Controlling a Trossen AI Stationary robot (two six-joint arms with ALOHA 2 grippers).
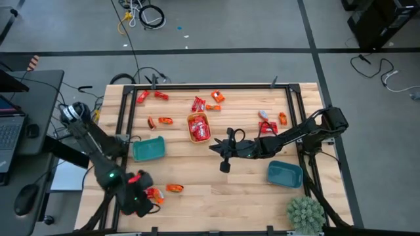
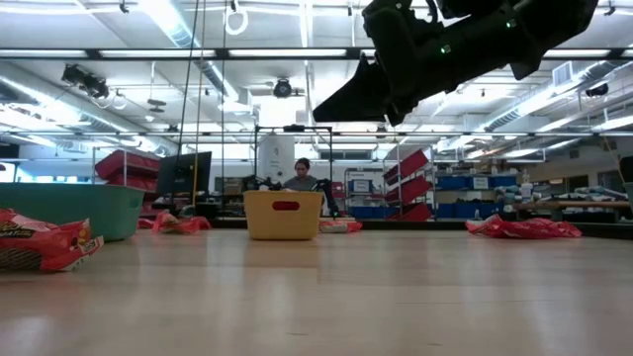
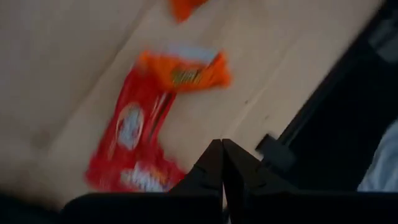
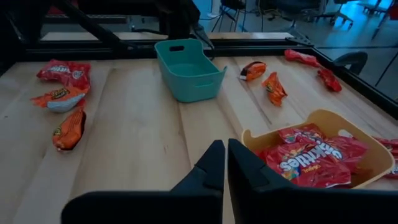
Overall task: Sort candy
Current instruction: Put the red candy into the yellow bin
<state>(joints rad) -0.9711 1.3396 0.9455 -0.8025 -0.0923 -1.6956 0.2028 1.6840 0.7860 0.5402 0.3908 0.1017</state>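
High view shows the candy spread over the wooden table (image 1: pixel 197 190): a loose band of red and orange packets along the far edge, a few near the right arm, and a small cluster at the near left corner. In that cluster a red packet (image 3: pixel 134 140) lies with its long axis running along the board seams, and an orange packet (image 3: pixel 186 70) lies crosswise over one end of it. Another orange packet (image 1: pixel 174 188) sits just beside them, long axis left to right.

The yellow bowl (image 1: pixel 199 128) at mid-table is filled with red packets; the top one (image 4: pixel 311 158) lies flat, label up. The teal bowl (image 4: pixel 188 68) to its left holds nothing visible, and the blue bowl (image 1: pixel 285 174) near the right front shows only its bare inside.

The left gripper (image 3: pixel 222 163) hangs over the near left corner just beside the red packet, fingers pressed together on nothing. The right gripper (image 4: pixel 225 163) hovers near the yellow bowl, fingers likewise pinched together and holding nothing.
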